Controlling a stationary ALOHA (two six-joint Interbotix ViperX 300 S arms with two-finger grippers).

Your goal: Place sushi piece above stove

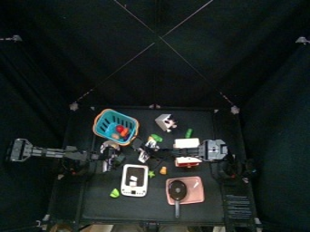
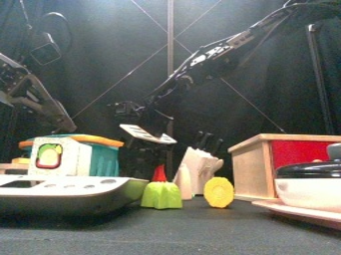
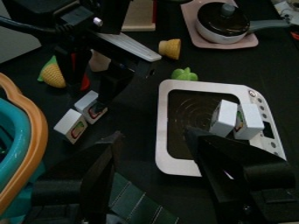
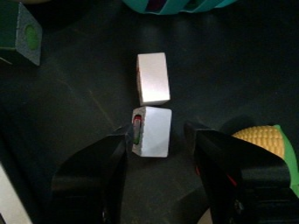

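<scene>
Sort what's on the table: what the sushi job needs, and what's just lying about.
Job:
- sushi piece, between the open jaws of the right gripper
- stove

Lying about:
- teal basket
- corn
- pan
- other white block

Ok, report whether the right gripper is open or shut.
Open. In the right wrist view the right gripper has its jaws spread either side of a sushi piece lying on the table, not clamping it.

the right gripper (image 4: pixel 163 162) stands with jaws spread wide around a sushi piece (image 4: pixel 153 132) lying on the black table (image 4: pixel 222 70). a second sushi piece (image 4: pixel 153 77) lies just beyond at twelve o'clock, and corn (image 4: pixel 260 140) sits at three o'clock.
</scene>
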